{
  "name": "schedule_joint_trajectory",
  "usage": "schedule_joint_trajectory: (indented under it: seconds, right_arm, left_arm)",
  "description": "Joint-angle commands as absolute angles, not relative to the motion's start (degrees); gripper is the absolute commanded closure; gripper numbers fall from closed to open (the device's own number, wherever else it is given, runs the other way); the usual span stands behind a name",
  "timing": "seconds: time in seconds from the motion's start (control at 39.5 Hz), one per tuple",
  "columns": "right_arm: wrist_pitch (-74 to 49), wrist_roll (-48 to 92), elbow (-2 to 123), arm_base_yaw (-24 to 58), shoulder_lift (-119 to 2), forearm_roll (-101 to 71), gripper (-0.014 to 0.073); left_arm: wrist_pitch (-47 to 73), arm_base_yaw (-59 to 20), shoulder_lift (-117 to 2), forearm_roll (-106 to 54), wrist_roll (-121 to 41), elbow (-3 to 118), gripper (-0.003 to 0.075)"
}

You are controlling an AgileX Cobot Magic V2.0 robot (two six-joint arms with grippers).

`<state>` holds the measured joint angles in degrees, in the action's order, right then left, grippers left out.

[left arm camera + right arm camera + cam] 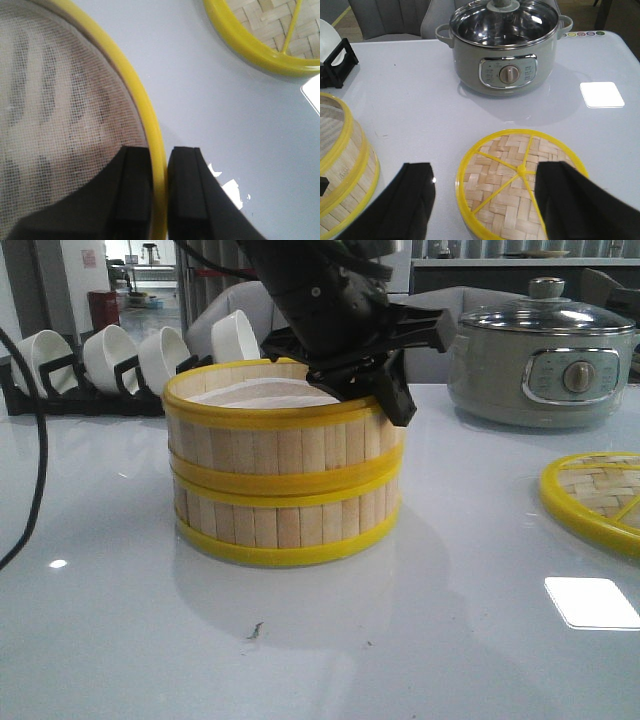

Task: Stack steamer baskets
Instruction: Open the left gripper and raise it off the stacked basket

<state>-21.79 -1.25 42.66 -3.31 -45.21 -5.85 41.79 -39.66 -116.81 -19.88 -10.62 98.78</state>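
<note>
Two steamer baskets stand stacked in the middle of the table, the upper basket squarely on the lower basket. My left gripper is at the upper basket's far right rim. In the left wrist view its two black fingers are starting to open around the yellow rim, one inside over the white mesh liner, one outside. My right gripper hangs open above the table, apart from the stack, with nothing between its fingers. It does not show in the front view.
A flat woven lid with a yellow rim lies to the right of the stack, below the right gripper. A grey electric pot stands at the back right. A black rack of white cups is at the back left, and a black cable hangs at the left.
</note>
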Motion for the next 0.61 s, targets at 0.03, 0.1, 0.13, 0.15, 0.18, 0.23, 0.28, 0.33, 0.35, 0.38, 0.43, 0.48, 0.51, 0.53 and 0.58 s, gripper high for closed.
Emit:
schedule_joint_trajectory:
  seconds: [0.03,0.1,0.13,0.15,0.18,0.23,0.28,0.33,0.35,0.38,0.43,0.48,0.51,0.53,0.58]
  right_arm:
    - [-17.1,-0.86,44.66,-3.38,-44.98,-5.79,0.0054]
    - [-17.1,-0.86,44.66,-3.38,-44.98,-5.79,0.0054]
    - [-17.1,-0.86,44.66,-3.38,-44.98,-5.79,0.0054]
    - [-17.1,-0.86,44.66,-3.38,-44.98,-5.79,0.0054]
    - [-17.1,-0.86,44.66,-3.38,-44.98,-5.79,0.0054]
    - [-17.1,-0.86,44.66,-3.38,-44.98,-5.79,0.0054]
    - [-17.1,-0.86,44.66,-3.38,-44.98,-5.79,0.0054]
    - [-17.1,-0.86,44.66,-3.38,-44.98,-5.79,0.0054]
    - [-17.1,-0.86,44.66,-3.38,-44.98,-5.79,0.0054]
    - [-17.1,-0.86,44.66,-3.38,-44.98,-5.79,0.0054]
    - [-17.1,-0.86,44.66,-3.38,-44.98,-5.79,0.0054]
    - [-17.1,-0.86,44.66,-3.38,-44.98,-5.79,0.0054]
    - [-17.1,-0.86,44.66,-3.38,-44.98,-5.79,0.0054]
    - [-17.1,-0.86,44.66,-3.38,-44.98,-5.79,0.0054]
    - [-17.1,-0.86,44.66,-3.38,-44.98,-5.79,0.0054]
  left_arm:
    - [37.5,-40.36,-113.53,-21.65,-10.93,100.73,0.0445]
    - [37.25,-40.36,-113.53,-20.61,-10.93,100.73,0.0359]
    - [37.25,-40.36,-113.53,-20.63,-10.93,100.73,0.0333]
    - [37.25,-40.36,-113.53,-20.63,-10.93,100.73,0.0318]
    - [37.25,-40.36,-113.53,-20.63,-10.93,100.73,0.0302]
    - [37.25,-40.36,-113.53,-20.63,-10.93,100.73,0.029]
    - [37.25,-40.24,-113.53,-20.63,-10.93,100.73,0.029]
    - [37.25,-39.99,-113.29,-20.63,-10.93,100.73,0.029]
    - [37.25,-39.9,-113.18,-20.63,-10.93,100.73,0.0293]
    - [37.25,-39.83,-113.06,-20.63,-10.93,100.73,0.0295]
    - [37.25,-39.55,-112.36,-20.63,-10.93,100.73,0.0301]
    - [37.25,-39.07,-111.73,-20.63,-10.93,100.85,0.0301]
    - [37.46,-38.67,-111.24,-20.63,-10.81,101.01,0.0302]
    - [37.63,-38.3,-110.77,-20.63,-10.81,101.26,0.0308]
    - [38.3,-37.41,-109.74,-20.63,-10.67,101.96,0.034]
